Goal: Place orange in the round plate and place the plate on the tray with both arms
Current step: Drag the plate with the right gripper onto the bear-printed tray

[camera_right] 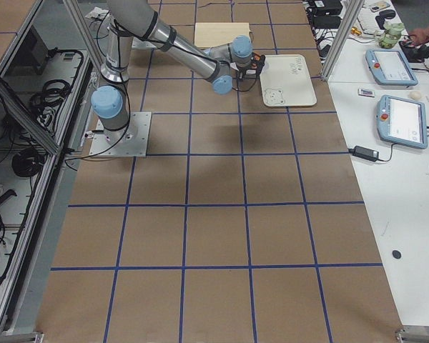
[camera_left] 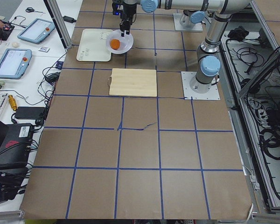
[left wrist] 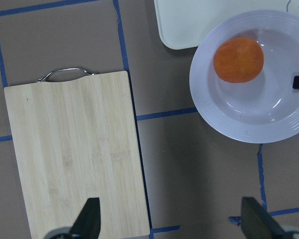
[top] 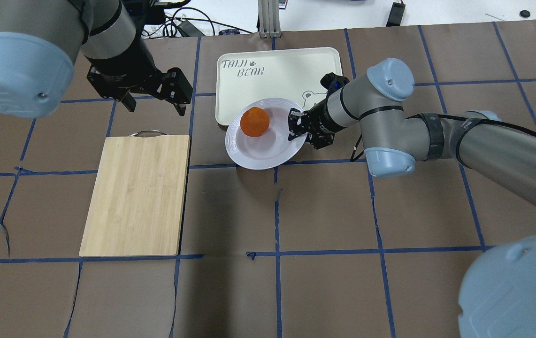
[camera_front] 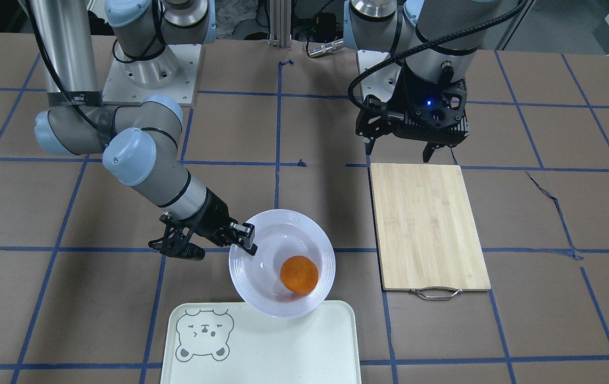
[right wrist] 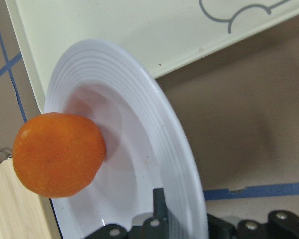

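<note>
The orange (camera_front: 299,274) lies in the plate (camera_front: 272,240), off centre, on the side away from the right gripper (camera_front: 248,242). That gripper is clamped on the plate's rim. The right wrist view shows one finger inside the rim, which the overhead view hides. The plate's far edge overlaps a corner of the tray (camera_front: 283,346), hanging above it.

The front view shows the grey bear face (camera_front: 203,333) whole, while overhead the right arm covers most of it. The overhead view shows the tray's writing, "TAIJI BEAR" (top: 242,68).

The left gripper (top: 155,108) hangs with its jaws spread and nothing in them, high above the table. The board lies beside the plate, apart from it, on the brown table (top: 324,211) with its grid of blue tape.
</note>
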### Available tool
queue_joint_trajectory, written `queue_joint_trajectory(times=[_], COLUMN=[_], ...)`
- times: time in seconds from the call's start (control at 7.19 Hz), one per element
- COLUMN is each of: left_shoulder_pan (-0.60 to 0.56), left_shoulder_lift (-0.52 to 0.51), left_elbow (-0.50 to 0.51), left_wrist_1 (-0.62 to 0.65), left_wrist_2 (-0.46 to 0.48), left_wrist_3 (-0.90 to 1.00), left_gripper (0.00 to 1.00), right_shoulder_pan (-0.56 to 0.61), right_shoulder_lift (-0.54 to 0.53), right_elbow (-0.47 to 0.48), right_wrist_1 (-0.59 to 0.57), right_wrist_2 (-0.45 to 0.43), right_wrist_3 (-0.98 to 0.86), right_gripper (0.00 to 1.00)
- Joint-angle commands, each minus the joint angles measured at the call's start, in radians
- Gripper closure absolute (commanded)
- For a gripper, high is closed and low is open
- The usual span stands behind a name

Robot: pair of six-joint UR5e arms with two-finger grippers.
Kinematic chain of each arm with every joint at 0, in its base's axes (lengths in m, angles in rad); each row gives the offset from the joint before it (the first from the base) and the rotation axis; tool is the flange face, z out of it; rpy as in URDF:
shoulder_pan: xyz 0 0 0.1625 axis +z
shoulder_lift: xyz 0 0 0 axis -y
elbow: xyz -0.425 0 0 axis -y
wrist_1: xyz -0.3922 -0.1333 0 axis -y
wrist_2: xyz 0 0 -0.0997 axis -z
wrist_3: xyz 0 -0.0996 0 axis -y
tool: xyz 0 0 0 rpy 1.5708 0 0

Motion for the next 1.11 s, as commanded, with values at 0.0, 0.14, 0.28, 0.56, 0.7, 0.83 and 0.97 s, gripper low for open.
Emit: queue_joint_trajectory(times=[0.0, 0.14, 0.28, 0.56, 0.7, 0.83, 0.97], left_shoulder_pan=[0.0, 0.0, 0.0, 0.0, -0.002, 0.0, -0.002], left_shoulder_lift=[-0.001, -0.002, -0.001, -0.002, -0.002, -0.002, -0.002], left_elbow=[-0.001, 0.001, 0.001, 0.001, -0.001, 0.001, -0.001], left_wrist_1=[0.0, 0.0, 0.0, 0.0, 0.0, 0.0, 0.0], left_wrist_2=[0.0, 0.0, 0.0, -0.002, -0.002, -0.002, -0.002], left_wrist_3=[0.0, 0.0, 0.0, 0.0, 0.0, 0.0, 0.0], left_gripper=[0.0, 0.0, 0.0, 0.0, 0.0, 0.0, 0.0], right_shoulder_pan=[-0.035, -0.038, -0.038, -0.053, -0.078, -0.092, -0.093], right_shoulder_lift=[0.025, 0.095, 0.184, 0.333, 0.362, 0.369, 0.369], right_elbow=[-0.113, -0.219, -0.337, -0.501, -0.511, -0.508, -0.503], right_wrist_1=[0.007, 0.03, 0.032, 0.03, 0.03, 0.03, 0.029], right_wrist_2=[0.054, 0.056, 0.056, 0.048, 0.051, 0.054, 0.054], right_wrist_3=[0.042, 0.049, 0.059, 0.055, 0.038, 0.035, 0.035], right_gripper=[0.92, 0.92, 0.91, 0.91, 0.91, 0.91, 0.91])
